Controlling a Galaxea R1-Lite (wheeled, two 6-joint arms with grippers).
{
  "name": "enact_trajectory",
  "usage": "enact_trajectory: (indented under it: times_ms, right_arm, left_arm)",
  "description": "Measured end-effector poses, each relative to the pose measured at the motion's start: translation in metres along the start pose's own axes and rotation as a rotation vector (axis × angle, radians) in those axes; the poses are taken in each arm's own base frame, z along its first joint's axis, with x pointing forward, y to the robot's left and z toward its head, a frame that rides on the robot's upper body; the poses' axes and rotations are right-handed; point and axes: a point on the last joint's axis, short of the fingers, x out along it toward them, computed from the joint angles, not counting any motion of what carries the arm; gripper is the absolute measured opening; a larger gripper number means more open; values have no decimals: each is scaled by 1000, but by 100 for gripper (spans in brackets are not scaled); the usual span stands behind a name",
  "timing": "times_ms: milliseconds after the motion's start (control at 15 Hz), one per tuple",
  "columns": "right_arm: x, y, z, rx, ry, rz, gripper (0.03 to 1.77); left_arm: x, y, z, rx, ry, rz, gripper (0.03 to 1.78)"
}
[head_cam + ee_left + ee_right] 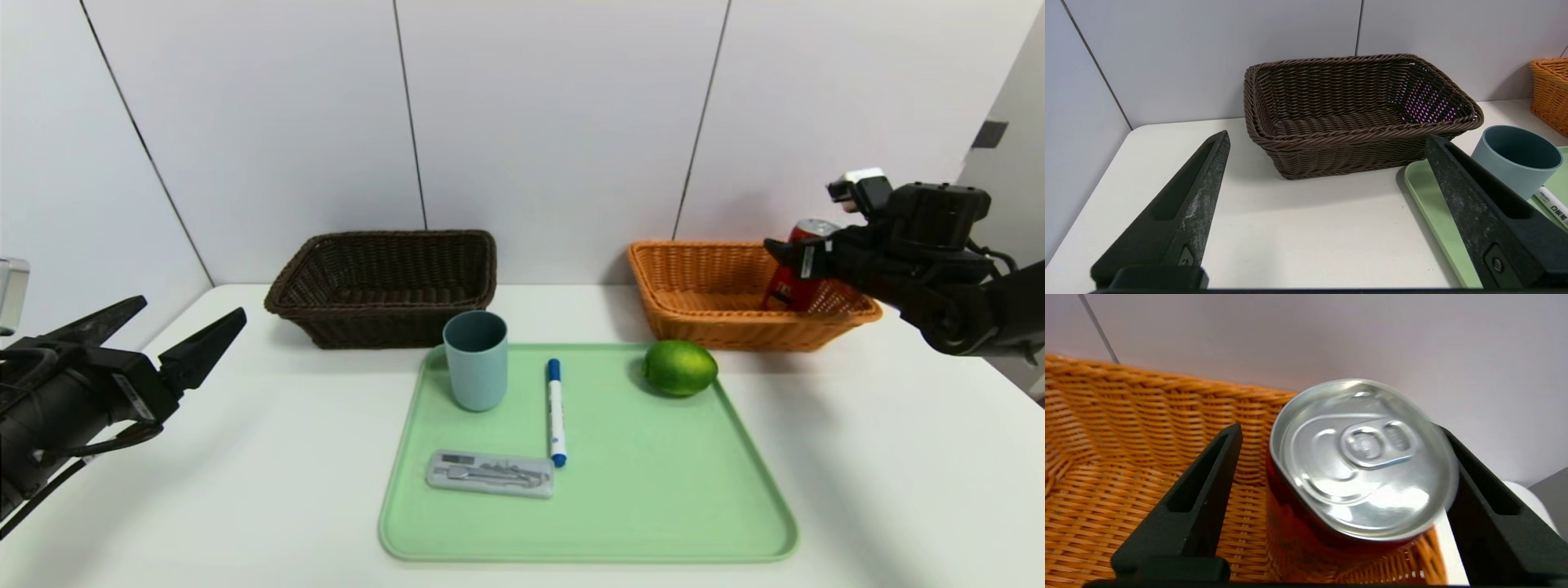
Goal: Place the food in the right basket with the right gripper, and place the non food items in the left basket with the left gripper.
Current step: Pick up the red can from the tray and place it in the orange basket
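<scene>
In the head view, the right gripper [804, 251] is at the orange basket [747, 331], which holds the red can [792, 282], while the left gripper [196, 314], fingers spread, hovers well left of that basket. The right wrist view shows the right gripper's fingers spread around the can inside the orange basket.

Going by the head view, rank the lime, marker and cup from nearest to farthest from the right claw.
1. Lime: tray's right side, near the orange basket.
2. Marker: mid-tray.
3. Cup: tray's far left corner.
</scene>
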Motion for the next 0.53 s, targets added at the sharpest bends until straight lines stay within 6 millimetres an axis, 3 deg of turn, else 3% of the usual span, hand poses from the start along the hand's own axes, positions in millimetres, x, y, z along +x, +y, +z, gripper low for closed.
enact_trajectory:
  times_ms: [267,533]
  right_arm:
    - [-28,2,30,-15,-18,11,161]
    - [-73,11,68,-26,-54,43,165]
  left_arm:
    - [0,0,3,-5,-15,-5,169]
    - [-1,0,3,-6,-12,-6,169]
